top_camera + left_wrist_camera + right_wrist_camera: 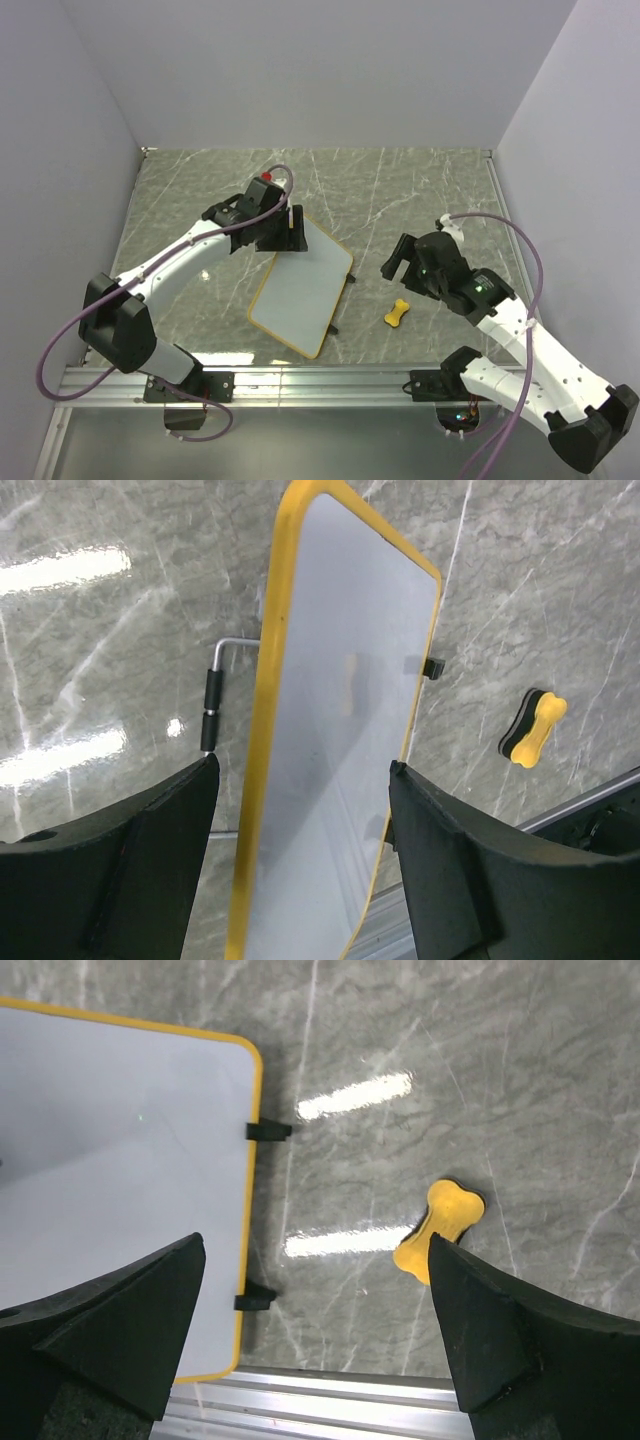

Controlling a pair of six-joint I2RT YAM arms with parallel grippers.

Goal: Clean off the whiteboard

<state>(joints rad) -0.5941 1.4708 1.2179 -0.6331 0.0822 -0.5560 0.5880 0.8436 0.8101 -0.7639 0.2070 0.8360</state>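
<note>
The whiteboard [300, 290] lies at the middle of the table, yellow-framed, its white face unmarked as far as I can see. My left gripper [290, 232] is at its far corner. In the left wrist view the whiteboard [340, 730] runs up between the jaws of the left gripper [303, 765]. The right finger sits at the frame and the left finger stands apart from it. My right gripper [398, 262] hovers open over bare table right of the whiteboard [120, 1140]. The yellow bone-shaped eraser [440, 1230] lies loose beside the right gripper's [316, 1240] right finger.
An aluminium rail [300, 380] runs along the near edge, just past the board's near corner. A bent grey rod with a black sleeve [212, 705] shows behind the board. The eraser [397, 314] rests between the board and the right arm. White walls close in the table.
</note>
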